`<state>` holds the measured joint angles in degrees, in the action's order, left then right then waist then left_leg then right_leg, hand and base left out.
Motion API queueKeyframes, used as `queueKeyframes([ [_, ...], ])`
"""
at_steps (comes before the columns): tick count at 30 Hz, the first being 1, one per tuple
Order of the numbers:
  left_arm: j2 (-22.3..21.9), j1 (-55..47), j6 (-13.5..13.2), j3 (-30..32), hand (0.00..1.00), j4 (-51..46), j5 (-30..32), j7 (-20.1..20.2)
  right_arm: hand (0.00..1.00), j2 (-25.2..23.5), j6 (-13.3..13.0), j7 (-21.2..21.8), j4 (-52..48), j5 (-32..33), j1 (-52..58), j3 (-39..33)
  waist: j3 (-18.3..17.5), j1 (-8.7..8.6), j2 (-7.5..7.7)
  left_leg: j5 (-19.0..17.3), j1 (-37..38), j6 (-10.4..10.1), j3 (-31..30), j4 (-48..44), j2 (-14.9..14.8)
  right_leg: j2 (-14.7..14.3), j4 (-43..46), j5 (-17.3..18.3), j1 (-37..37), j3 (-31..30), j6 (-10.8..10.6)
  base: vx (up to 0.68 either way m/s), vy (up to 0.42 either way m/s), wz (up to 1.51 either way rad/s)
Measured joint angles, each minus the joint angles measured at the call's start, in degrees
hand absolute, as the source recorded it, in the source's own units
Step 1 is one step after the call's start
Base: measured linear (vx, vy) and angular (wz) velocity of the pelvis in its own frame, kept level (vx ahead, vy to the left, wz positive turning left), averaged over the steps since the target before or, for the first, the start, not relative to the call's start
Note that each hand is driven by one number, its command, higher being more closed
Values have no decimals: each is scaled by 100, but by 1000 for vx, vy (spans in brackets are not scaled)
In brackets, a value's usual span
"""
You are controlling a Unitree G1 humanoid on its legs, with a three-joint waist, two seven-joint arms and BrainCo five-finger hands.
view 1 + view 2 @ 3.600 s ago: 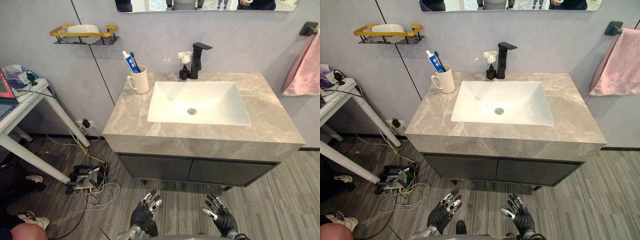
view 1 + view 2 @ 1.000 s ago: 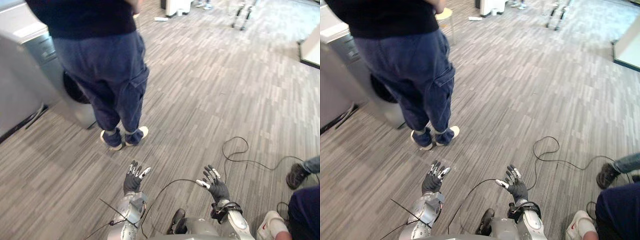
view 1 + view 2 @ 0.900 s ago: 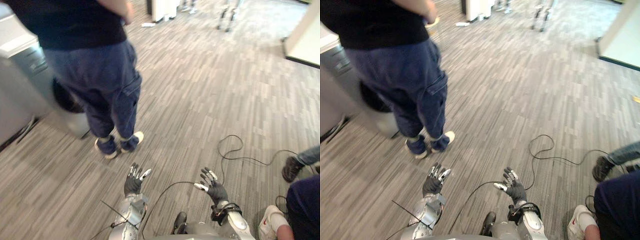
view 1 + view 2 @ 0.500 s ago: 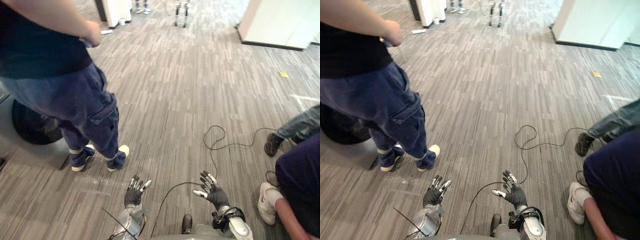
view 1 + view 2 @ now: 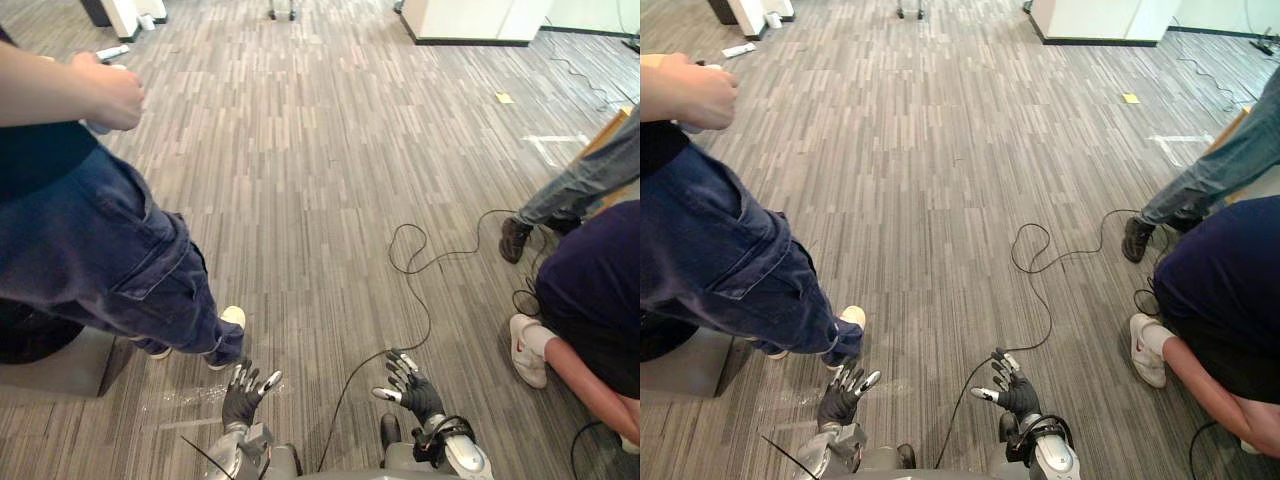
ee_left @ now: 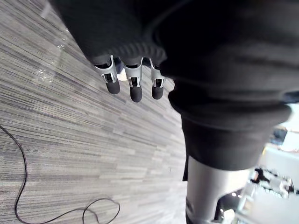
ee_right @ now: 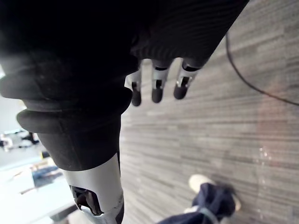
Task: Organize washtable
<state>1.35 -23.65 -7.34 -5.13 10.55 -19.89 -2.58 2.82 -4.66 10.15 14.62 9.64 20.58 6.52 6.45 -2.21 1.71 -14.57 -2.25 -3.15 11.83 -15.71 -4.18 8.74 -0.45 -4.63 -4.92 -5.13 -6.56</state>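
- The left hand [image 5: 241,398] hung low over the floor, fingers [image 6: 134,87] straight and spread, grasping nothing.
- The right hand [image 5: 416,393] hung beside it, well apart, fingers [image 7: 156,87] likewise straight and released, palm empty.
- Where the washtable stood relative to either hand, we could not tell; its look could not be judged either.
- Under both hands lay a grey plank floor [image 5: 330,150], a black cable running from between the hands toward the far right.
- Just beyond the left hand stood a person in blue trousers [image 5: 110,265], one pale shoe [image 5: 231,319] near the fingertips; this person's hand [image 5: 108,95] was clenched at the robot's far left.
- A grey washing machine stood by that person's feet.
- To the robot's right crouched a second person in dark blue [image 5: 598,280] with a white shoe [image 5: 527,350] near the right hand.
- Farther right, a leg in jeans [image 5: 580,178] ended in a dark shoe [image 5: 514,239].
- At the far edge stood a white cabinet base [image 5: 470,18]; a yellow slip [image 5: 505,98] lay near it.
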Motion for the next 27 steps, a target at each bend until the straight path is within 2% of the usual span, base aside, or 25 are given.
queueKeyframes([
  [1,5,5,-25,-97,0,0,47,7,0,10,0,-9,51,23,5,-58,-95,-4,-5,0,54,0,48,95,-31,-42,-2,0,-29,-3,0,59,-33,-34],
  [5,-90,7,-36,-313,0,3,45,19,0,87,-5,-11,197,283,85,-220,-235,-29,-287,56,251,39,77,388,-96,-130,-71,-1,22,50,2,44,-45,-12],
  [7,-113,-4,-35,-379,0,7,38,30,0,103,7,-4,238,342,137,-217,-256,-16,-324,97,398,14,51,512,-115,-150,-101,3,148,111,7,22,-35,10],
  [8,-103,-5,-34,-376,0,12,37,35,0,103,7,-3,247,366,153,-219,-297,-23,-312,127,437,-1,16,567,-122,-157,-100,8,183,186,16,-1,-18,10],
  [9,-16,-161,-32,-329,0,132,25,0,0,-10,7,7,673,439,178,-113,-659,-12,101,507,488,8,-93,972,34,-15,-367,-159,197,372,-6,-3,-11,7],
  [16,-4,-128,-32,-324,0,159,25,-8,0,-13,7,-21,718,503,162,-131,-662,-12,105,556,468,23,-153,1032,52,5,-373,-159,194,457,-5,-1,-1,5],
  [27,-2,149,54,-257,0,476,12,-309,0,-151,10,-674,1088,1263,-178,-499,-649,56,177,732,482,45,-184,1321,119,87,-350,-120,149,680,57,-24,-19,6],
])
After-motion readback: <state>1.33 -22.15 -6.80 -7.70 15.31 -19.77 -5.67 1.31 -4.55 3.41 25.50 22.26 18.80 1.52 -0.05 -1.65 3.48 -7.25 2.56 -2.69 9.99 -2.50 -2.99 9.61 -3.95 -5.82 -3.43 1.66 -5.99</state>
